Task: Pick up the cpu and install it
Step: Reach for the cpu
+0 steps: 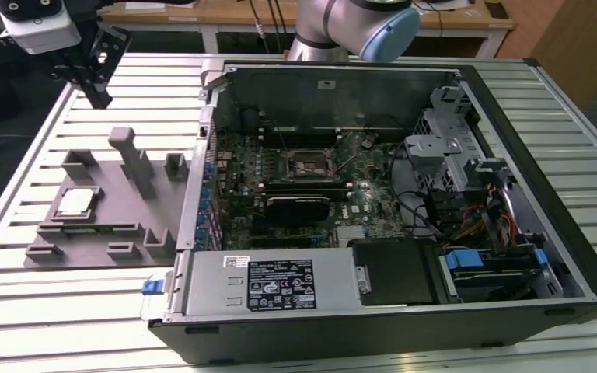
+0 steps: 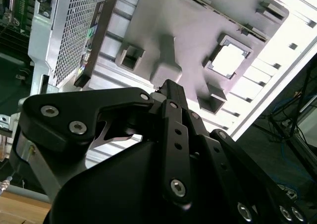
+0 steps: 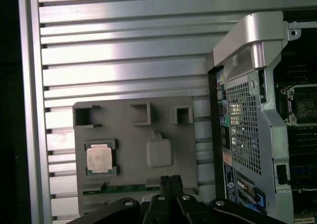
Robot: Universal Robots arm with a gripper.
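Approach stage of the pick: the gripper (image 1: pixel 99 98), fingers closed and empty, hangs well apart from the cpu (image 1: pixel 75 203) seated in its grey holder (image 1: pixel 112 227); a grasp there would call for opened fingers centred over the chip.

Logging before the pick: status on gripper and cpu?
Gripper shut, empty, hovering clear of the cpu. Cpu seated in grey fixture, outside the case. Nothing covering it.
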